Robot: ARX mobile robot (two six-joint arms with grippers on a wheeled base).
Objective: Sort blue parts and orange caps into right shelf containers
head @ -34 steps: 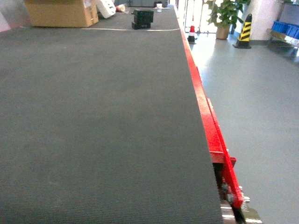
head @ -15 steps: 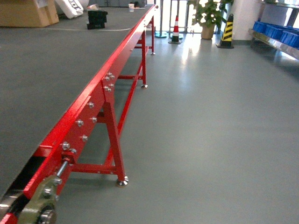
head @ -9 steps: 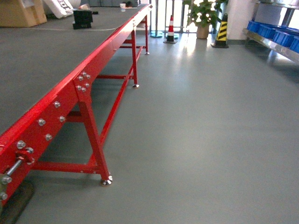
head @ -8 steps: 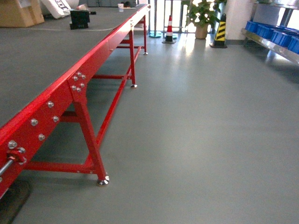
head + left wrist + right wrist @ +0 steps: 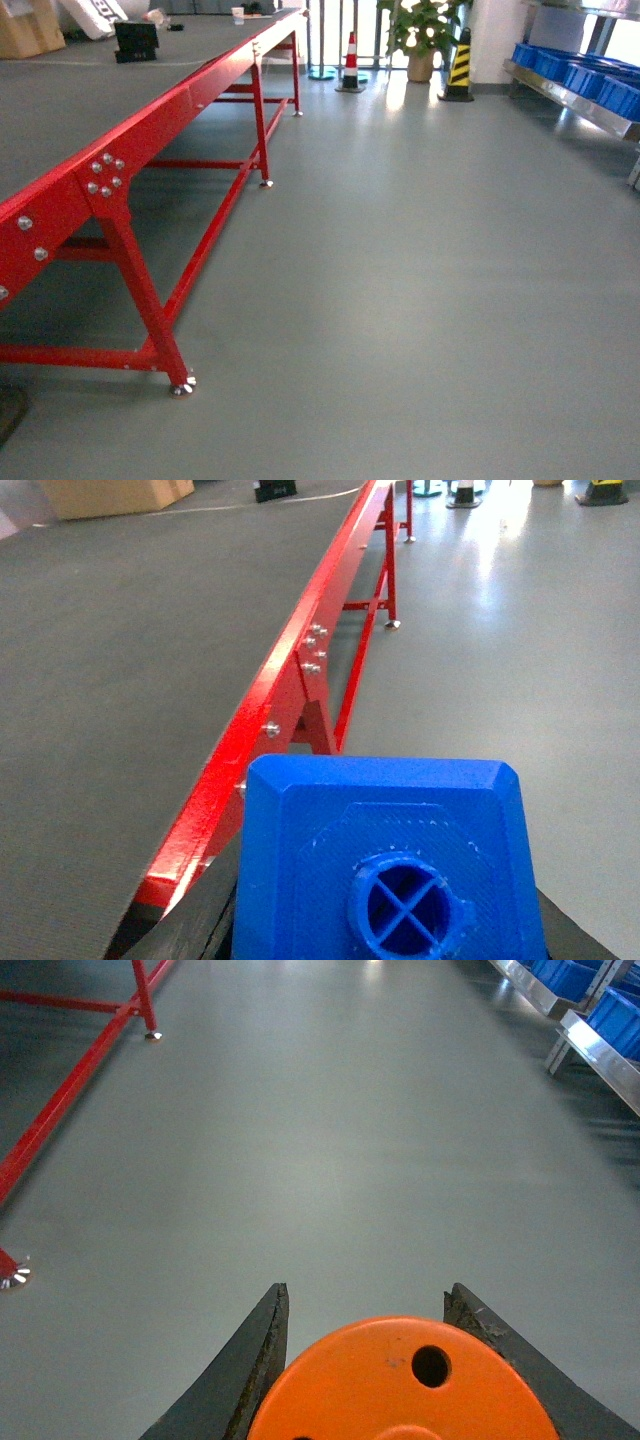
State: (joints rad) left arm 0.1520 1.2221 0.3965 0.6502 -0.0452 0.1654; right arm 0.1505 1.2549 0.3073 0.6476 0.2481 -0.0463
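Note:
In the left wrist view a blue part (image 5: 380,820) with a round crossed hole in its top fills the lower frame. My left gripper (image 5: 385,942) is shut on it, and only dark finger edges show at its sides. In the right wrist view the flat top of an orange cap (image 5: 400,1380) sits between the dark fingers (image 5: 265,1360) of my right gripper (image 5: 367,1295), which is shut on it. The right shelf containers (image 5: 580,75) are blue crates on a metal shelf at the far right; the crates (image 5: 565,975) also show in the right wrist view. Neither gripper shows in the head view.
A long red-framed conveyor (image 5: 150,125) with a dark belt (image 5: 120,680) runs along the left, its legs (image 5: 150,320) standing on the grey floor (image 5: 400,280). At the far end stand a traffic cone (image 5: 350,60), a potted plant (image 5: 420,30) and a yellow-black post (image 5: 460,65).
The head view has swung to the right, from the belt top to the open floor. The conveyor has slid leftward in view and the blue crates have grown larger at right.

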